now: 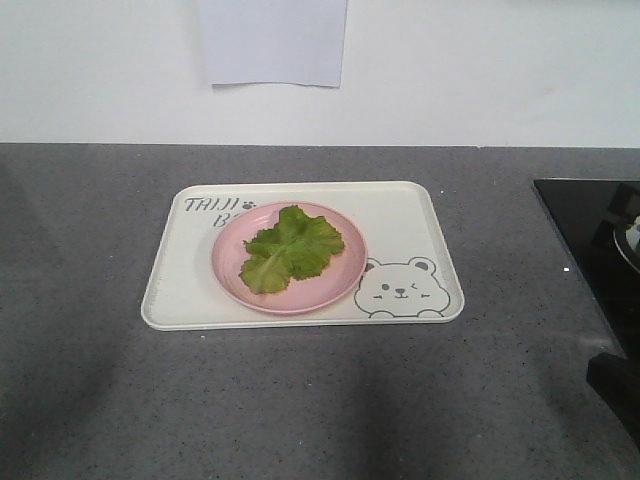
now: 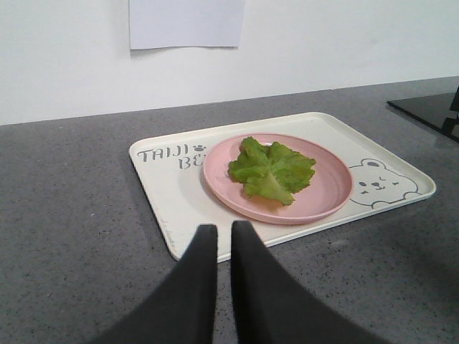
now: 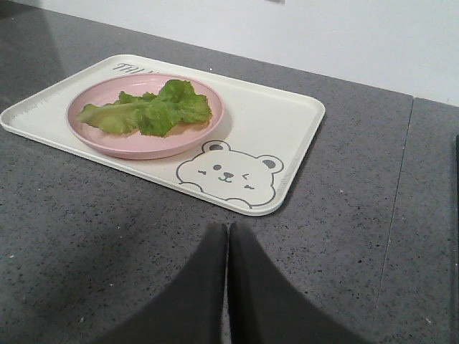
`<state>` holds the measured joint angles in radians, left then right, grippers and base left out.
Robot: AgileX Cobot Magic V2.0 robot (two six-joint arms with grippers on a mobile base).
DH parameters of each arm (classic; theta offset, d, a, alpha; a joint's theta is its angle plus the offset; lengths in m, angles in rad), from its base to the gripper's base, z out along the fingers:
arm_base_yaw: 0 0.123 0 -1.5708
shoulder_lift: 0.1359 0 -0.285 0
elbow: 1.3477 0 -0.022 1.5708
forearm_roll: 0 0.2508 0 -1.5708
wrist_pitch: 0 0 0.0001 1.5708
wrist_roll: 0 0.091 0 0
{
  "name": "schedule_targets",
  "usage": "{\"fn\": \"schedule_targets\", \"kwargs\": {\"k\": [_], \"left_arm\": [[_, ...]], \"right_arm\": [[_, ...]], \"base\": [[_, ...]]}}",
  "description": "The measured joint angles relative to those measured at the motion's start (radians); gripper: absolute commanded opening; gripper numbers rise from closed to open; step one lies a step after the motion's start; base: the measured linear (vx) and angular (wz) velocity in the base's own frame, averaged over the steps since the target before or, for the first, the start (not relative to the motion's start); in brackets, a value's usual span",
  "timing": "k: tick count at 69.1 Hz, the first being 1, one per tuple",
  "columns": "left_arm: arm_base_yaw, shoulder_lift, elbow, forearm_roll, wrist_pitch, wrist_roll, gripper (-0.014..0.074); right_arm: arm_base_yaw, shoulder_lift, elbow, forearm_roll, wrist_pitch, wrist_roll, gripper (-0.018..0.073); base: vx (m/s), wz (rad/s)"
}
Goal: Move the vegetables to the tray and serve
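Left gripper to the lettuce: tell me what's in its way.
Nothing visible blocks it. Only bare grey counter and the near rim of the tray lie between the left gripper and the lettuce, which sits uncovered on the pink plate.

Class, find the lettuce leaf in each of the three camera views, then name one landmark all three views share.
Exterior front-facing: lettuce leaf left of centre, on the pink plate.
Left wrist-mounted: centre, slightly right.
Right wrist-mounted: upper left.
Shared landmark: the tray's bear-face drawing.
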<state>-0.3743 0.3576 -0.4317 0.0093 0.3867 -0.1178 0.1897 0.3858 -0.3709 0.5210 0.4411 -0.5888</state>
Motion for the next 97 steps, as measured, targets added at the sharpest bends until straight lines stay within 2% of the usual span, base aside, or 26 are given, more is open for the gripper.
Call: {"fn": "schedule_targets", "kwargs": {"k": [39,46,53,65,82,90,97], "left_arm": [[0.0,0.0,0.0,0.001,0.0,0.001,0.0021],[0.0,0.0,0.001,0.049,0.0,0.013,0.0021],[0.007,-0.015,0.029,0.135,-0.017,0.016,0.0021],[0.11,-0.088,0.152,0.185,-0.123,0.006,0.0021],[0.256,-0.281,0.408,0.191,-0.294,-0.11,0.0021],[0.299,-0.357,0.457,0.191,-0.309,-0.168,0.0021],[0.312,-0.368,0.457,0.192,-0.296,-0.191,0.0021]], "right_arm": [[0.0,0.0,0.0,0.0,0.002,0.0,-0.0006],[0.0,0.0,0.0,0.0,0.002,0.0,-0.0006],[0.0,0.0,0.0,0.0,0.004,0.0,-0.0006],[0.0,-0.002,0.0,0.0,0.004,0.0,-0.0006],[0.0,-0.002,0.0,0.0,0.004,0.0,-0.0006],[0.0,-0.002,0.0,0.0,0.004,0.0,-0.0006],[0.0,-0.002,0.0,0.0,0.005,0.0,-0.0006]], "base": [[0.0,0.0],[0.0,0.0],[0.0,0.0],[0.0,0.0],[0.0,0.0],[0.0,0.0],[0.0,0.0]]}}
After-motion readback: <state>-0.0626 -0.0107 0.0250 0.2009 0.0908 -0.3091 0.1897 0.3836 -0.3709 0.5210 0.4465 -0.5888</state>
